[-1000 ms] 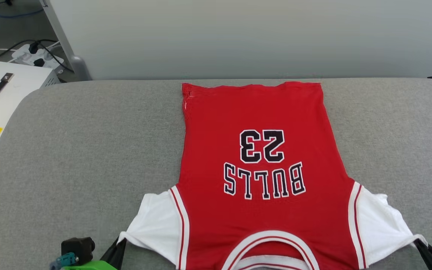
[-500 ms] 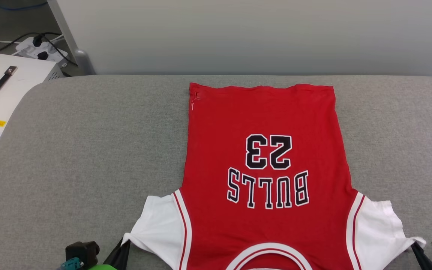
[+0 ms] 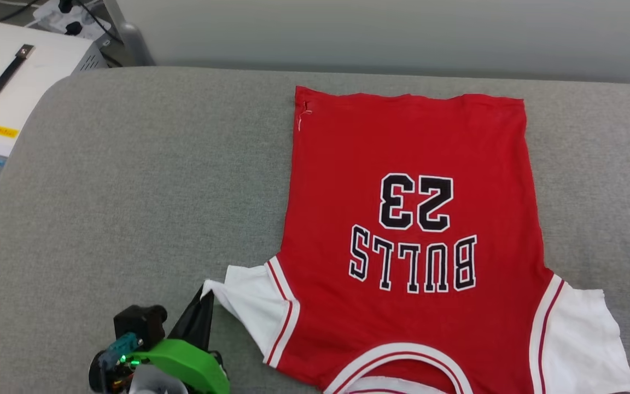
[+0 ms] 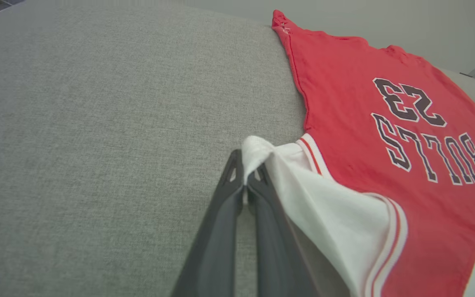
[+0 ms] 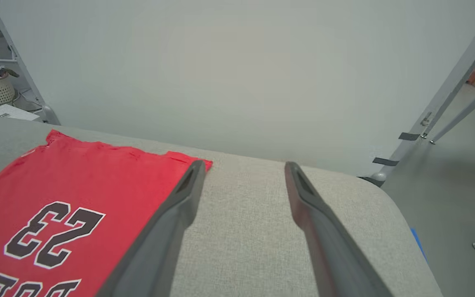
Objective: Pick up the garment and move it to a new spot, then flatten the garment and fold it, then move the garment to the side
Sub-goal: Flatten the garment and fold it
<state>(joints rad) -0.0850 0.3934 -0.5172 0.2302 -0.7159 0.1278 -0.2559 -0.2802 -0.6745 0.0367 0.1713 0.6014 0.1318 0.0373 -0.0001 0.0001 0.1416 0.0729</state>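
Garment flat, long axis near-to-far, collar nearest, hem farthest

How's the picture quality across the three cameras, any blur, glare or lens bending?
Head view: soft even light, the garment sharp, no glare. Left wrist view: wide-angle bend curves the grey surface; the left tool goes soft near the lens. Right wrist view: the right tool blurs toward the bottom edge.
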